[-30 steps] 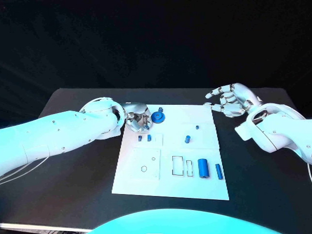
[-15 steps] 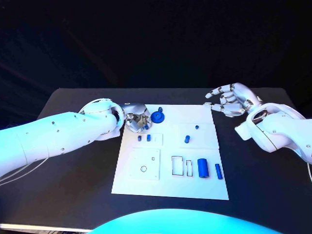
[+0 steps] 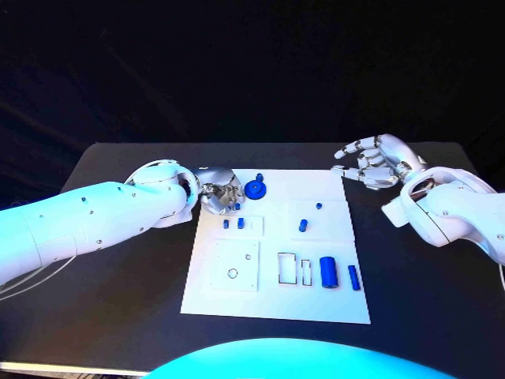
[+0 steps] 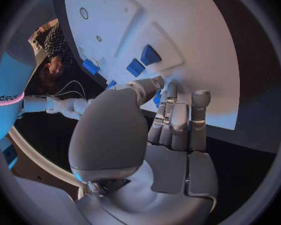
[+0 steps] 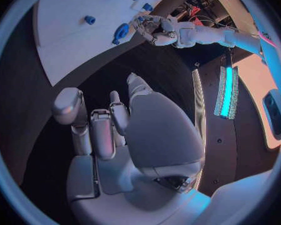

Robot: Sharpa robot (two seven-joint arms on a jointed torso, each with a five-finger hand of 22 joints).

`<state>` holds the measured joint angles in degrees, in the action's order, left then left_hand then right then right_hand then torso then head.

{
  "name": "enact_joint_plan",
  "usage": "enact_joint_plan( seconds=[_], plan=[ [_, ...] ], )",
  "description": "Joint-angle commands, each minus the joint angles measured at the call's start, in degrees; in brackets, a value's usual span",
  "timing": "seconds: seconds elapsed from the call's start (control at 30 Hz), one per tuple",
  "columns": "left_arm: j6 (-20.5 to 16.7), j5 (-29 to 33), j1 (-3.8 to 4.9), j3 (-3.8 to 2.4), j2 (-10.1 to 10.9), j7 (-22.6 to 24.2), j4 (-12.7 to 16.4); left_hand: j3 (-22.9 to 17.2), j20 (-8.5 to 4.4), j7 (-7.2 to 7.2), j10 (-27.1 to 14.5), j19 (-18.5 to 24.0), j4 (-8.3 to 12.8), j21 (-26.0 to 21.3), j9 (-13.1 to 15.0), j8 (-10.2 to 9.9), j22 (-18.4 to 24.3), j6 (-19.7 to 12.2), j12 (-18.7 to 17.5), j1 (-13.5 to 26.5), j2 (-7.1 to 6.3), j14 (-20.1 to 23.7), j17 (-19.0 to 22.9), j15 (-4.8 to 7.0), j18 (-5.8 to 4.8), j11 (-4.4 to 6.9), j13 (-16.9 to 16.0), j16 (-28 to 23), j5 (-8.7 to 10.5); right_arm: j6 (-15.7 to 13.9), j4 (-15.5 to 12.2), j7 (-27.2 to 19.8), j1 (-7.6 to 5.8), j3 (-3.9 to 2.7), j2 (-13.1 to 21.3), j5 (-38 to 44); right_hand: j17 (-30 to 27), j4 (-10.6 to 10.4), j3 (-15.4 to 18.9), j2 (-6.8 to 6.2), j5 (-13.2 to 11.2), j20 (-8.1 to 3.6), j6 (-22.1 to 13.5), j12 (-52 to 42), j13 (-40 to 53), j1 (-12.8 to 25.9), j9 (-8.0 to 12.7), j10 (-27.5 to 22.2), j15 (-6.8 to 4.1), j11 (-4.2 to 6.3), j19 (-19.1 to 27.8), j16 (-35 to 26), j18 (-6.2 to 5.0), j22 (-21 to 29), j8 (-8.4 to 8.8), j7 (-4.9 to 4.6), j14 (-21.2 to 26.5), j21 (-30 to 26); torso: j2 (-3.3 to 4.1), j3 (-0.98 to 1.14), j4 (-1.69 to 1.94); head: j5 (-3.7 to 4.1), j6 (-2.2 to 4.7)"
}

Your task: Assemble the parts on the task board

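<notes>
Left hand (image 3: 221,194) sits at the far left corner of the board (image 3: 278,298), its fingers curled down toward the white surface. A round blue part (image 3: 255,189) lies just beside the fingertips, on the side toward the right hand. Whether the fingers pinch a separate small blue peg or only touch it cannot be told: the head view shows them pressed close, and the left wrist view shows only a sliver of blue between the fingers (image 4: 170,116) and the thumb.

Right hand (image 3: 372,162) hangs over the black table (image 3: 133,308), off the board's far right corner. Its fingers are spread and lightly bent, and it holds nothing. The right wrist view confirms bare fingers (image 5: 100,130) with the dark table beneath them.

Nearer the robot than the left hand, two small blue pegs (image 3: 232,223) stand side by side in a marked square. Toward the right hand from these, a further small blue piece (image 3: 304,226) stands in the neighbouring square, with a tiny one (image 3: 317,208) just beyond it.

Well back from both hands, in the near half of the board, a thick blue cylinder (image 3: 329,272) and a thinner blue rod (image 3: 354,277) lie side by side, next to two outlined rectangular slots (image 3: 288,268). A panel with two small holes (image 3: 237,265) lies beside those slots, on the left arm's side.
</notes>
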<state>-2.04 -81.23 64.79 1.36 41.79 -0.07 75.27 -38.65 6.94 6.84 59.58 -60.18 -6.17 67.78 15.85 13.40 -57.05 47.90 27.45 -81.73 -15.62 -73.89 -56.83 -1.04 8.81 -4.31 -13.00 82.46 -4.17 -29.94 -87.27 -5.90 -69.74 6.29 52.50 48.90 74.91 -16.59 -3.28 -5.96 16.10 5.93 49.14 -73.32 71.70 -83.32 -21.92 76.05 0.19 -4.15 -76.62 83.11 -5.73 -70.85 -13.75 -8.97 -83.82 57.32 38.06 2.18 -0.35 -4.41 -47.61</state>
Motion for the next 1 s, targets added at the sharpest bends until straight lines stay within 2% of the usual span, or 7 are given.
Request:
enact_joint_plan(
  seconds=[0.03, 0.3, 0.47, 0.57, 0.63, 0.8, 1.0],
  plan=[
    [0.28, 0.22, -0.02, -0.02, 0.05, -0.34, 0.03, 0.64, 0.09, -0.03, -0.39, 0.36, -0.06, -0.26, -0.15, -0.37, 0.12, -0.6, -0.46, 0.8, -0.1, 0.41, 0.16, 0.05, -0.37, -0.12, -0.1, -0.13, 0.03, 0.32, 0.09, -0.32, 0.05, -0.01, 0.04, 0.5, 1.74, -0.02, -0.27, -0.28, 0.21, -0.14, -0.54, 2.67, -2.68, -0.1, 0.12, -2.47, -0.36, 0.01, 0.59, -0.62, -0.9, 0.61, -0.27, -0.13, -2.67, -1.16, -0.02, 0.05, -0.04, 0.02, 0.07],
    [0.21, 0.41, -0.03, -0.03, 0.87, -0.55, -0.33, 0.65, 0.09, -0.03, -0.47, 0.52, -0.01, -0.42, -0.18, -0.45, 0.32, -0.63, -0.54, 0.64, -0.01, 0.5, 0.33, 0.05, -0.32, -0.11, -0.14, -0.17, -0.02, 2.21, 0.54, 1.24, 0.05, -0.01, 0.02, 2.9, -5.04, -0.07, -3.26, -1.0, 0.31, -0.37, -1.08, 28.1, -27.68, -1.36, 0.48, -16.77, -0.57, 0.25, 3.79, -6.16, -2.38, 6.09, -1.48, 0.02, -0.5, -11.42, 0.0, 0.05, -0.08, 0.09, 0.2],
    [-2.18, 4.74, -0.01, -0.28, 2.11, 0.27, -1.13, 0.03, 0.04, 1.48, -0.5, 0.86, 0.7, -0.79, 0.03, 0.17, 0.77, 1.32, -0.68, -0.73, 0.67, 1.24, 1.61, 0.04, -0.19, -0.18, -0.64, -0.61, -0.12, 6.39, 1.36, 3.54, 0.08, -0.01, -0.46, 9.85, -9.82, 0.43, -12.62, -4.35, -1.02, -0.14, 0.33, 44.93, -42.45, -6.57, 1.31, -18.87, 0.08, -0.79, 5.3, -10.25, -2.97, 8.54, -1.68, -0.93, 0.92, -17.07, 0.02, 0.03, -0.06, 0.73, 0.57],
    [-5.38, 12.16, 0.07, -0.41, 3.31, 1.76, -1.61, -0.51, 0.11, 2.26, 0.88, 0.62, 1.34, -0.54, 0.57, 1.54, 0.54, 4.02, 0.57, -1.51, 1.18, 0.65, 0.79, -0.18, -0.22, -0.52, -1.69, -0.37, -0.29, 10.0, 1.9, 5.76, 0.19, -0.01, -1.13, 16.03, -9.76, 0.72, -18.97, -7.48, -1.59, 0.21, 1.88, 54.87, -52.03, -6.74, 1.98, -16.41, 0.78, -1.5, 5.2, -10.16, -3.05, 7.18, -1.38, -1.46, 0.54, -16.44, -0.06, 0.09, -0.06, 1.55, 0.81],
    [-7.71, 18.91, 0.14, -0.5, 4.13, 3.25, -1.73, -0.95, 0.55, 2.93, -1.44, 7.83, 1.43, -6.12, 1.03, 2.63, 7.6, 5.4, -0.12, -1.17, 0.95, 6.99, 10.81, -0.9, 1.44, -1.46, -1.89, -4.51, -0.29, 11.97, 2.08, 7.35, 0.34, -0.01, -1.56, 20.89, -9.77, 1.58, -20.74, -8.47, -1.7, 0.4, 3.1, 57.97, -55.12, -6.44, 2.08, -16.9, 0.91, -1.85, 5.3, -10.1, -2.97, 6.6, -1.5, -1.13, 0.47, -16.21, -0.08, 0.15, -0.05, 2.0, 0.98],
    [-10.54, 41.97, 0.27, -0.73, 6.14, 9.15, -0.99, -1.5, 0.92, 3.34, -2.49, 9.15, 1.93, -7.32, 1.15, 2.89, 8.8, 4.78, -0.63, -1.58, 1.5, 8.57, 13.37, -1.22, 1.76, -1.91, -1.75, -6.13, -0.33, 15.08, 2.38, 10.75, 0.62, -0.01, -2.56, 31.43, -6.98, 2.78, -22.58, -9.31, -3.51, 0.15, 4.0, 60.73, -59.15, -4.82, 2.3, -15.78, 1.02, -1.68, 3.49, -7.61, -2.31, 3.62, -1.35, -0.45, -1.08, -11.84, 0.08, 0.0, 0.02, 2.52, 1.19],
    [-9.85, 60.55, 0.31, -0.83, 7.86, 15.55, 1.15, -1.24, 1.26, 3.59, -3.84, 9.48, 2.23, -7.49, 1.3, 3.25, 8.81, 4.25, -1.31, -1.3, 1.74, 10.99, 17.1, -1.6, 1.73, -2.35, -1.38, -7.85, -0.36, 17.25, 2.04, 13.65, 0.91, -0.02, -3.65, 39.14, -3.7, 3.5, -23.45, -9.72, -3.93, -0.04, 4.71, 61.67, -61.19, -3.76, 2.35, -14.48, 0.8, -1.31, 1.03, -4.92, -1.43, 0.5, -1.35, -0.03, -2.48, -6.48, 0.07, -0.04, 0.02, 2.85, 1.3]
  ],
)
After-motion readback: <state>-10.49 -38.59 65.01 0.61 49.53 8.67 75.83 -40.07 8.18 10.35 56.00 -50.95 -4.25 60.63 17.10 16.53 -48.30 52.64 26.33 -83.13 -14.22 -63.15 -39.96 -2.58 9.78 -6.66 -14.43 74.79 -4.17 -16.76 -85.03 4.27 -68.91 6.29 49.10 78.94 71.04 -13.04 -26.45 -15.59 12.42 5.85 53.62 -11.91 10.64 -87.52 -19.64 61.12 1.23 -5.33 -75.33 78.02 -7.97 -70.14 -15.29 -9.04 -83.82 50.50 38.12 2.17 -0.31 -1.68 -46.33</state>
